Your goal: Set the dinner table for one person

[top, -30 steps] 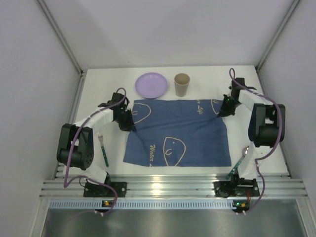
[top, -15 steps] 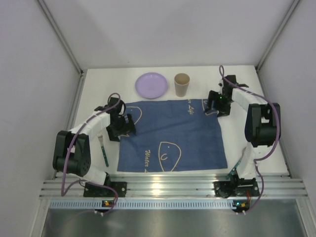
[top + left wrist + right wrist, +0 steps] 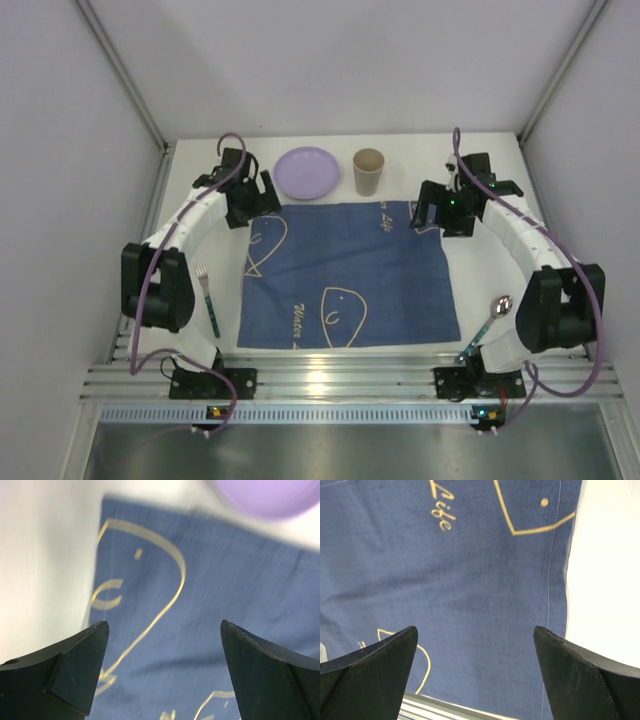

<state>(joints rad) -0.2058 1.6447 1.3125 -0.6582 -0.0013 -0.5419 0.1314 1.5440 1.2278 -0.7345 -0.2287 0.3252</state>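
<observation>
Counter [image 3: 420, 150]: flat, long axis running left to right, lying under every item. Fork [image 3: 208, 303] lies at its left. Left fingers [image 3: 250, 208]: spread wide, empty, over the placemat's [image 3: 350, 265] far-left corner. Placemat script legible: "Life". Right fingers [image 3: 438, 212]: spread wide, empty, over the far-right corner.

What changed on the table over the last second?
The mat slid left and now lies square. The left gripper moved from the mat's left edge to its far left corner, near the plate. The right gripper shifted slightly left at the far right corner. Both jaws stand open over the mat, holding nothing. Plate, cup, fork and spoon stayed put.
</observation>
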